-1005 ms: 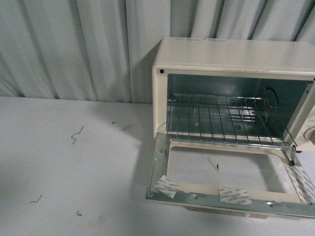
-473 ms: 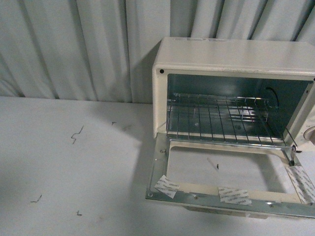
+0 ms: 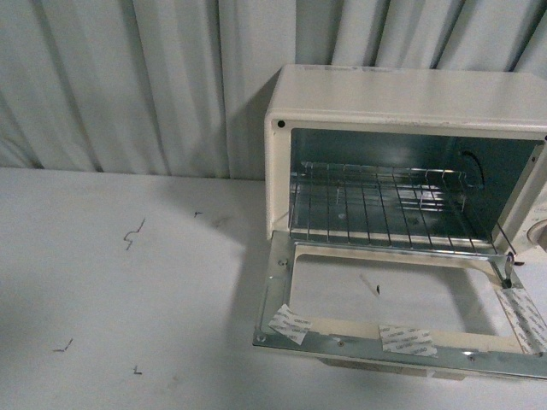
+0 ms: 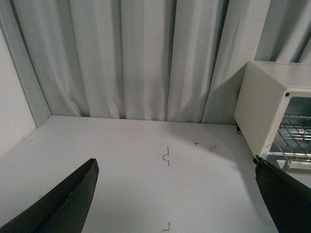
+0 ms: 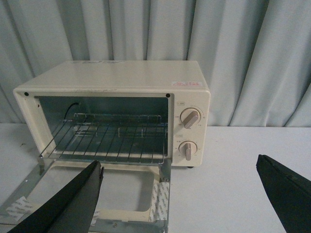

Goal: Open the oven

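The cream-white oven point(image 3: 402, 98) stands at the right of the white table, against the curtain. Its door point(image 3: 402, 342) hangs fully down, flat in front of it, with its inner metal frame and tape patches up. The wire rack point(image 3: 380, 209) shows inside. In the right wrist view the oven point(image 5: 116, 77) shows with two knobs point(image 5: 190, 118) at its right. My right gripper point(image 5: 180, 194) is open and empty, held back from the oven's front. My left gripper point(image 4: 180, 194) is open and empty over the bare table, the oven's corner point(image 4: 265, 104) beside it. Neither gripper shows in the front view.
A grey pleated curtain point(image 3: 128, 85) closes off the back. Small dark marks point(image 3: 132, 233) dot the white tabletop point(image 3: 128, 299). A wall panel point(image 4: 12, 121) borders the table on one side in the left wrist view.
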{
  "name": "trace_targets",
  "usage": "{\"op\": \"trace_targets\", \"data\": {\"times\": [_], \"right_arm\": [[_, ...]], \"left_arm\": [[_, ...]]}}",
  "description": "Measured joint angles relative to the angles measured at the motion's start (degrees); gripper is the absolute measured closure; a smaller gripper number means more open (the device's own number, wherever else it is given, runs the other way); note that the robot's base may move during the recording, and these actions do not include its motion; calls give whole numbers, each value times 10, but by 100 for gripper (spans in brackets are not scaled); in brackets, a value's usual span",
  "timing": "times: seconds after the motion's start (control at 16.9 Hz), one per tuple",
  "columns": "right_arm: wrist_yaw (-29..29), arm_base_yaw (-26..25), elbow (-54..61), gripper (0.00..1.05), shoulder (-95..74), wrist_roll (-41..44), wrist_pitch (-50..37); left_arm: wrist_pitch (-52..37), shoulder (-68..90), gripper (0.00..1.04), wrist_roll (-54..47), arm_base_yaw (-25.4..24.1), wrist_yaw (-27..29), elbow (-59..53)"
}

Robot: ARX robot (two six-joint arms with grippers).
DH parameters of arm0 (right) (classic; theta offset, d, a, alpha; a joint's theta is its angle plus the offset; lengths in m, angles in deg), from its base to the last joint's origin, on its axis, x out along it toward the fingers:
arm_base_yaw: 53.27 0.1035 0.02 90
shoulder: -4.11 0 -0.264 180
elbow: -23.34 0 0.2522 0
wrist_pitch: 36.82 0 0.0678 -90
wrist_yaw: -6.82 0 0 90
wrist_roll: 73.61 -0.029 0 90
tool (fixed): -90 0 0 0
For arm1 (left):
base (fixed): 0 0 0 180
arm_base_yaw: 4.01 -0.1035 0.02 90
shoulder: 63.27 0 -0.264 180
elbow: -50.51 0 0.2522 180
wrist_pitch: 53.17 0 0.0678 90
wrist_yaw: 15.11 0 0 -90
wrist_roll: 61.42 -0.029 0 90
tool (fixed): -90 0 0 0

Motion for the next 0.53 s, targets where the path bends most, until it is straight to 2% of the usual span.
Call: {"op": "trace_targets", "data": {"times": [0.53], "right_arm": [[0,0,0,6,0,0,0]], "left_arm": [[0,0,7,0,0,0,0]]}}
